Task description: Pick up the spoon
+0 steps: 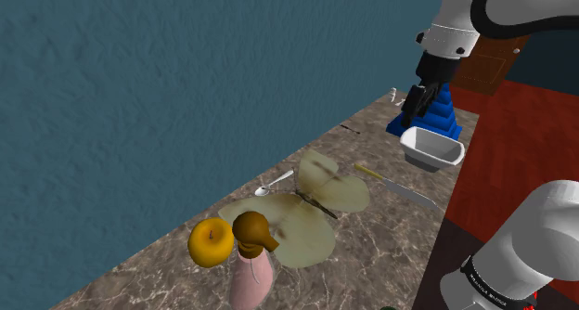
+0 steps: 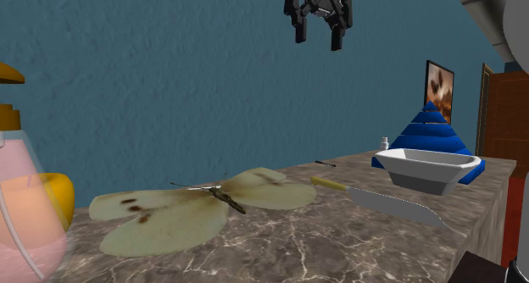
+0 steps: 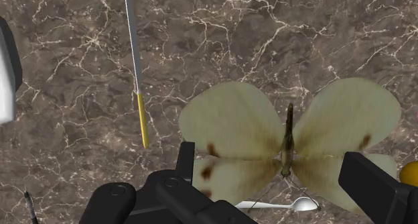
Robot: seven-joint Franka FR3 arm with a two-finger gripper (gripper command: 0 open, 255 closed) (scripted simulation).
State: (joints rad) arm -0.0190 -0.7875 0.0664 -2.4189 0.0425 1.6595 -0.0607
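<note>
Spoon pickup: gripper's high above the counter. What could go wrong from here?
1. The spoon lies close beside the butterfly, so the open gripper may snag a wing on closing.
2. The spoon is thin and flat on the marble counter, so the gripper could strike the surface or slip off it.

Spoon (image 1: pixel 275 184) squeezed btwn blue wall (image 1: pixel 139 95) & butterfly (image 1: pixel 320 199), tight sideways; air above it open.

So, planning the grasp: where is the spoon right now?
In the shoulder view the spoon lies near the wall-side edge of the marbled counter, just left of the butterfly.
</note>
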